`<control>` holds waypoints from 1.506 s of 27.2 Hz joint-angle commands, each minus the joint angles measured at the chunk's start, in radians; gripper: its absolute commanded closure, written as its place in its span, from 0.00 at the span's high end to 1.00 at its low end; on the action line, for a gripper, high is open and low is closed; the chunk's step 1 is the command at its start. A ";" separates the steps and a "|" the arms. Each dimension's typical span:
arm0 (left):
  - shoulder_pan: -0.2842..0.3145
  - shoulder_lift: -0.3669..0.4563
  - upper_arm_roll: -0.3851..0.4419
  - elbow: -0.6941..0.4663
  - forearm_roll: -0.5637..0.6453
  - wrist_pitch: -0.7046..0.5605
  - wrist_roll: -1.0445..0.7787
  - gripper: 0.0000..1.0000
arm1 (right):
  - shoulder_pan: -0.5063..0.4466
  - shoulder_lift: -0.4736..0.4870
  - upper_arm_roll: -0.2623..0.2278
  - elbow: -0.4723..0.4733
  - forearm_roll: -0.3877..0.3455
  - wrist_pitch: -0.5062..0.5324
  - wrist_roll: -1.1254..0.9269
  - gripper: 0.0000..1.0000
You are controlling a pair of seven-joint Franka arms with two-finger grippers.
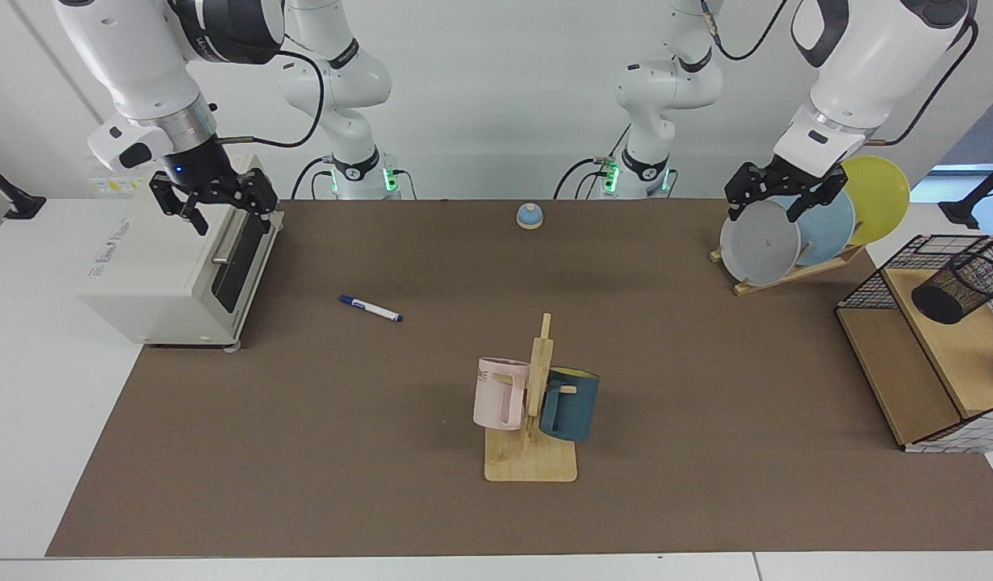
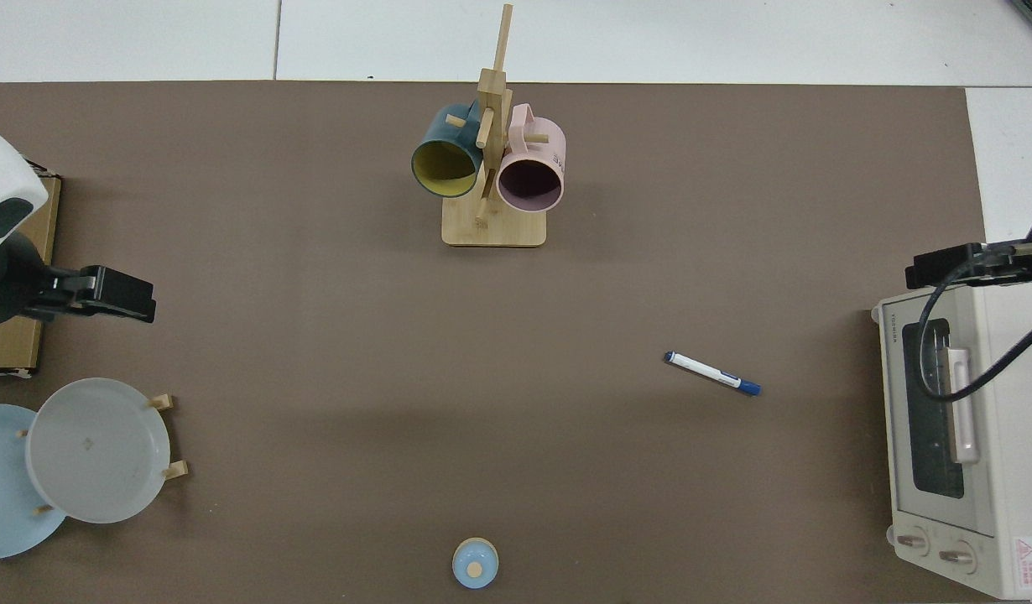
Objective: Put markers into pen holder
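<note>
Facing view: the brown surface (image 1: 303,420) carries the marker (image 1: 370,308) lying flat, alone; the pen holder (image 1: 961,288) stands upright on the wire shelf (image 1: 908,355). The right hand (image 1: 214,202) hovers spread above the toaster oven (image 1: 182,274), the left hand (image 1: 775,194) spread over the plates (image 1: 759,242)

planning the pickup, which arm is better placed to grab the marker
Right. The right gripper hangs by the toaster oven, nearer the marker; the left gripper waits over the plates.
</note>
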State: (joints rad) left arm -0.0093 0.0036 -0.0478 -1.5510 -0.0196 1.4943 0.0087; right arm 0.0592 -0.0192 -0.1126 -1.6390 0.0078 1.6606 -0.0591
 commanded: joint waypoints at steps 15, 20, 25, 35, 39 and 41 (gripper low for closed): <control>-0.008 -0.017 0.000 -0.003 0.012 -0.016 -0.013 1.00 | -0.001 -0.016 0.011 -0.021 -0.011 0.004 0.019 1.00; -0.008 -0.017 0.000 -0.003 0.012 -0.016 -0.013 1.00 | 0.001 -0.019 0.013 -0.024 -0.005 0.004 0.016 1.00; -0.008 -0.017 0.000 -0.004 0.012 -0.016 -0.013 1.00 | 0.016 -0.019 0.013 -0.027 -0.003 0.007 0.016 1.00; -0.001 -0.017 0.000 -0.004 0.012 -0.016 -0.013 1.00 | 0.027 -0.033 0.013 -0.068 -0.002 0.016 0.018 1.00; 0.002 -0.017 0.000 -0.004 0.012 -0.016 -0.013 1.00 | 0.016 -0.030 0.011 -0.064 0.000 0.025 -0.004 1.00; 0.003 -0.017 0.000 -0.004 0.012 -0.016 -0.013 1.00 | 0.021 -0.033 0.011 -0.062 -0.002 0.027 -0.002 1.00</control>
State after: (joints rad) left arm -0.0092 0.0004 -0.0467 -1.5508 -0.0196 1.4943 0.0078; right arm 0.0826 -0.0200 -0.1015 -1.6702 0.0080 1.6612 -0.0564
